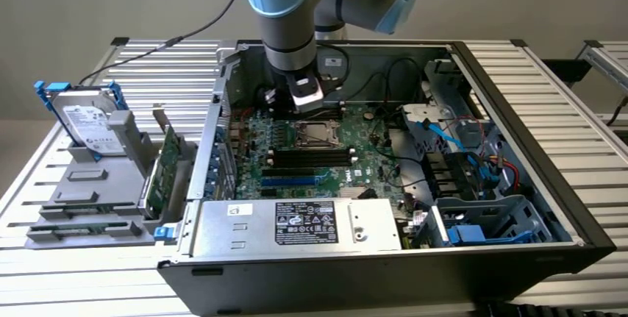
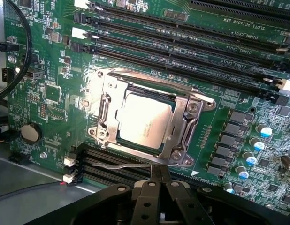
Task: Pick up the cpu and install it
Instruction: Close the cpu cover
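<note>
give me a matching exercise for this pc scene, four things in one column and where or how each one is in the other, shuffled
Things:
1. cpu
2. hard drive
3. gripper
4. green card

Place or state:
a. shut, at the edge of the socket
b. on edge between the grey holder and the case
c. in the socket on the motherboard
d. upright in the grey holder, outside the case

Pairs: 1-c, 2-d, 3-a, 4-b

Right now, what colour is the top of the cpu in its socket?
Silver-grey; the cpu shows best in the wrist view.
</note>
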You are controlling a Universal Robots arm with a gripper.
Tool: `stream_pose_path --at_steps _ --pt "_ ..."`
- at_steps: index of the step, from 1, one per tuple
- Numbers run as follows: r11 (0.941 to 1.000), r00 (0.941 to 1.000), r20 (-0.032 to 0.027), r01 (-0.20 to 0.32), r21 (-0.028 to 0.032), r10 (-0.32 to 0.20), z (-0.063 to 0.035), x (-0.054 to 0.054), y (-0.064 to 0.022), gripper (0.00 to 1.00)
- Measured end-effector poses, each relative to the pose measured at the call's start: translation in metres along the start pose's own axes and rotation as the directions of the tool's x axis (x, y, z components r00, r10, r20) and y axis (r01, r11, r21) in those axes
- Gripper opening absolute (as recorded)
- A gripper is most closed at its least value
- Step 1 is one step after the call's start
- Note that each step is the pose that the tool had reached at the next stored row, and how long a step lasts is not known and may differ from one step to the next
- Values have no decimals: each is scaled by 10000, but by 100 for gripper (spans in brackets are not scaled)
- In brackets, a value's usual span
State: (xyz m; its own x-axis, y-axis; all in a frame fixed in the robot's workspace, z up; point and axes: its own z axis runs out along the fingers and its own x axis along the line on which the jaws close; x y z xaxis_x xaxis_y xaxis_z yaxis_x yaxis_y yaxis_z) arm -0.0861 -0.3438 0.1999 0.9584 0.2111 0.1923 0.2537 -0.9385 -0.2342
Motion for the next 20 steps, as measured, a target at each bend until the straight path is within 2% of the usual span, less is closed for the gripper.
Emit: stream_pose_path --at_steps 8,20 --pt "10000 10000 0 0 0 0 15 51 16 11" --pt "10000 10000 -8 -38 -10 38 32 60 12 11"
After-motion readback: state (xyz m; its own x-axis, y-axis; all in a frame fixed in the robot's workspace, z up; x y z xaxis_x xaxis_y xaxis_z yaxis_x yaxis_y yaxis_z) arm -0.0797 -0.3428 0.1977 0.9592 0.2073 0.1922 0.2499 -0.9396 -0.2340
